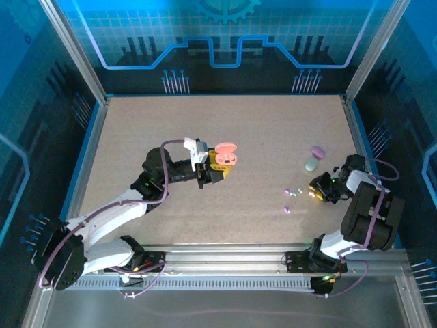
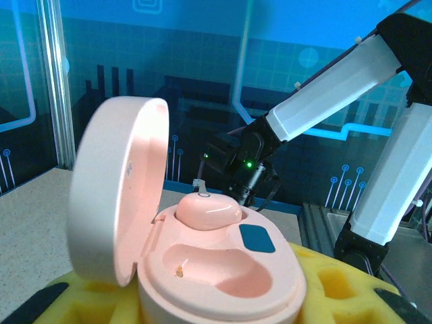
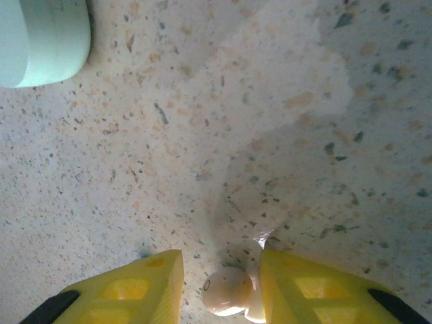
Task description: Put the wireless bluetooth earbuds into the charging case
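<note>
The table (image 1: pixel 205 123) is sandy and speckled; the walls (image 1: pixel 225 41) are blue. The left gripper (image 1: pixel 220 167) squeezes the open pink case (image 2: pixel 223 283), one pink earbud (image 2: pixel 208 210) tucked inside. A loose earbud (image 3: pixel 228 291) lies between the spread fingers of the right gripper (image 3: pixel 219 273).

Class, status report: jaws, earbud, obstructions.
Left jaws shut on open pink clamshell charging case, one slot empty. Right jaws open around small pink earbud. Pale mint case nearby, not blocking.

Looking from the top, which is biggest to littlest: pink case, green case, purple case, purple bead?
1. pink case, open and held up, so nearness may help it.
2. green case and purple case look alike; I won't rank them.
3. purple bead, littlest.
</note>
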